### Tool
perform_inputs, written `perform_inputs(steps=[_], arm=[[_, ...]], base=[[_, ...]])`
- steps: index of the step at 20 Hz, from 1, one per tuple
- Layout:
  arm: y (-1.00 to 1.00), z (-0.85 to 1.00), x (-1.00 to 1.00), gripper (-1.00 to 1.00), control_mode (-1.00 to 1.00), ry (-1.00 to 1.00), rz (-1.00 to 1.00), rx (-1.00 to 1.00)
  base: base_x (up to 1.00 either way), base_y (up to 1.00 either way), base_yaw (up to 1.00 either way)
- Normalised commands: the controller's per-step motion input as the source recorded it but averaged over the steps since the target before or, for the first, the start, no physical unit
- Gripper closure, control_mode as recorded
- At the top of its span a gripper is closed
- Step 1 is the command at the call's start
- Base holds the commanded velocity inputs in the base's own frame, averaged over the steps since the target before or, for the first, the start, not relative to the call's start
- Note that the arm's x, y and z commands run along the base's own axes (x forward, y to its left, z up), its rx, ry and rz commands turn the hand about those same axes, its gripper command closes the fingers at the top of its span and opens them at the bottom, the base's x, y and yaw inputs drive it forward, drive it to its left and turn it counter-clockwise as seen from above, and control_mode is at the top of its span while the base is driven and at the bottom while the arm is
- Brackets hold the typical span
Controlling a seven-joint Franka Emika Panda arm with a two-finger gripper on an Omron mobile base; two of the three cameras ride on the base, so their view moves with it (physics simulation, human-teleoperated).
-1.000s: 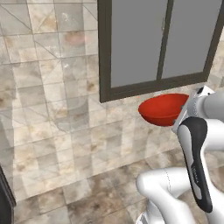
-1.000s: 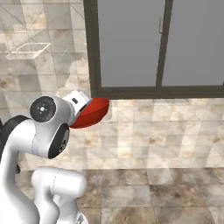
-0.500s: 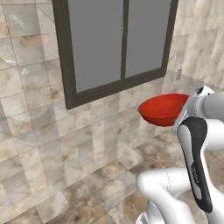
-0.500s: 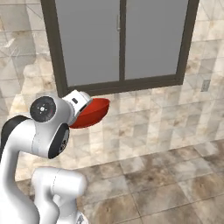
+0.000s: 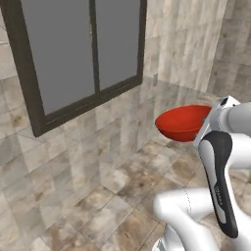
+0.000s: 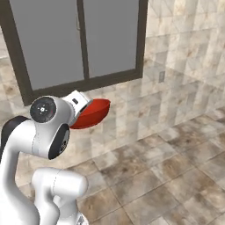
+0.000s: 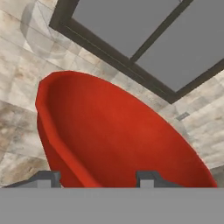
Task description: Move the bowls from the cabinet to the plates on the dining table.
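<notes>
From the left base camera I see the glossy bright red round bowl [image 5: 182,121] carried in the air at the end of my white arm, its near rim hidden behind the wrist, with a dark-framed grey window [image 5: 73,54] on the beige stone-tile wall [image 5: 186,44] behind it and a brown tiled floor [image 5: 122,196] below. From the right base camera the red bowl [image 6: 93,112] juts out past the white wrist, tilted a little — the same window [image 6: 79,41] sits above it. In the hand camera the bowl [image 7: 118,140] is close up, and the gripper [image 7: 98,178] pinches its rim, one dark fingertip [image 7: 146,178] inside the bowl and the other outside.
</notes>
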Motion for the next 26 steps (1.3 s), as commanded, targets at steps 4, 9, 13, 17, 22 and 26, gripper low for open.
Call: perform_inputs(steps=[4,9,13,17,22,26], arm=[[0.00,0.00,0.00,1.00,1.00,0.00,0.00,0.00],[0.00,0.00,0.00,1.00,1.00,0.00,0.00,0.00],[0.00,0.00,0.00,1.00,1.00,0.00,0.00,0.00],[0.00,0.00,0.00,1.00,1.00,0.00,0.00,0.00],[0.00,0.00,0.00,1.00,1.00,0.00,0.00,0.00],[0.00,0.00,0.00,1.00,1.00,0.00,0.00,0.00]], base=[[-0.18,-0.14,-0.44],[-0.17,-0.14,-0.43],[-0.20,-0.14,-0.42],[-0.16,-0.14,-0.42],[-0.10,-0.16,-0.40],[0.00,-0.21,-0.36]])
